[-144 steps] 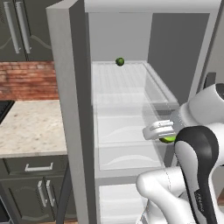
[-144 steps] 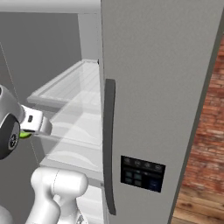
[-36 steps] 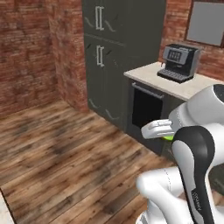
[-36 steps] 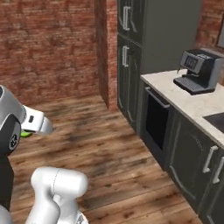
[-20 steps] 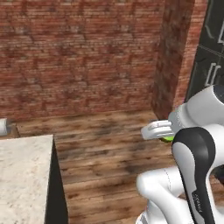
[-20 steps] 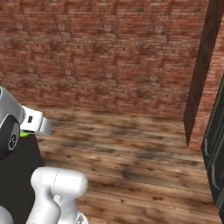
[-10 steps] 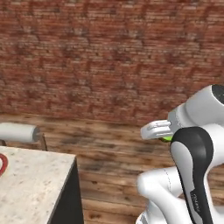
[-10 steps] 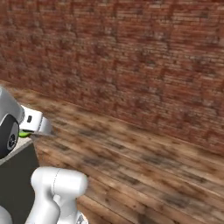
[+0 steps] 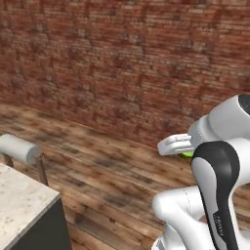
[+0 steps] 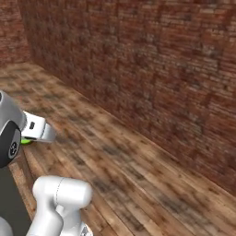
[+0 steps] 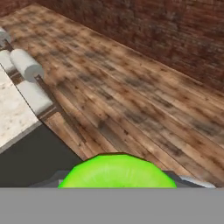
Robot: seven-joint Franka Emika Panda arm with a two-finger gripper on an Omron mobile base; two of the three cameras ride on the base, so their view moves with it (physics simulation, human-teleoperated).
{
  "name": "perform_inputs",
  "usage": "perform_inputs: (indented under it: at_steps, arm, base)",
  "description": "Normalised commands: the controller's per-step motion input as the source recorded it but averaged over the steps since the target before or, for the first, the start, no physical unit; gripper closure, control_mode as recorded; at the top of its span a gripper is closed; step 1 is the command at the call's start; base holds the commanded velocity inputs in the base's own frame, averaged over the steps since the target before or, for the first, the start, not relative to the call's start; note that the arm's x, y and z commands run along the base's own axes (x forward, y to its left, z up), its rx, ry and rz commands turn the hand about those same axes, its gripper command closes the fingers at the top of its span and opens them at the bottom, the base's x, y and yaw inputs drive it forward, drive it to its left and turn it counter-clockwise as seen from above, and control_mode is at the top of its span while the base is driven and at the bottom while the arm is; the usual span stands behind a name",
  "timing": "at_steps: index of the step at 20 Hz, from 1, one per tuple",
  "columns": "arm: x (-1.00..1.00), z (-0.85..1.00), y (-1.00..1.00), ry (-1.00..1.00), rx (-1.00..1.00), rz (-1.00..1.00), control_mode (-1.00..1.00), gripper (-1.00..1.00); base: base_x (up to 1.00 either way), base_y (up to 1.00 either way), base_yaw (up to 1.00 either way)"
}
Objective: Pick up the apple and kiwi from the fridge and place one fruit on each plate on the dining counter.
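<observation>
Kiwi (image 11: 117,171) sits lime-green at the bottom of the hand view, pinched in the hand (image 9: 181,149), whose jaws are narrowed onto the fruit; from the left base view a sliver of the same green peeks out beneath the white hand, and from the right base view it shows as a small green edge tucked against the hand (image 10: 33,136). The arm is folded in close to the robot's body with the fruit kept high and near, which I judge to be a carrying posture suited to a base on the move (less swing, less chance of the round fruit slipping out of a two-finger pinch). Ahead lie a brick wall (image 9: 122,63) and a wooden plank floor (image 10: 138,175). A corner of the dining bench (image 9: 22,202) with its beige speckled top and dark side comes in at the lower left of the left base view, with a white-backed stool (image 9: 18,148) just beside it; the hand view shows that bench edge (image 11: 15,114) and stools (image 11: 26,64) at its left. No plate can be seen, so the delivery stage looks only partly done: the base likely needs to bring more of the bench top into reach before the kiwi can be set down on a plate.
</observation>
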Motion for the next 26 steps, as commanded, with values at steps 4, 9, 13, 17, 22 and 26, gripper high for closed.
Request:
perform_inputs:
  at_steps: [4,9,13,17,22,26]
  arm:
    - [0.0,0.0,0.0,0.0,0.0,0.0,1.0,1.0]
    - [0.0,0.0,0.0,0.0,0.0,0.0,1.0,1.0]
    - [0.0,0.0,0.0,0.0,0.0,0.0,1.0,1.0]
    - [0.0,0.0,0.0,0.0,0.0,0.0,1.0,1.0]
    - [0.0,0.0,0.0,0.0,0.0,0.0,1.0,1.0]
    - [0.0,0.0,0.0,0.0,0.0,0.0,1.0,1.0]
  base:
    - [1.0,-0.46,0.63]
    - [1.0,-0.58,0.58]
    - [1.0,-0.54,0.57]
    - [1.0,-0.46,0.61]
    - [1.0,-0.36,0.64]
    - [1.0,-0.4,0.63]
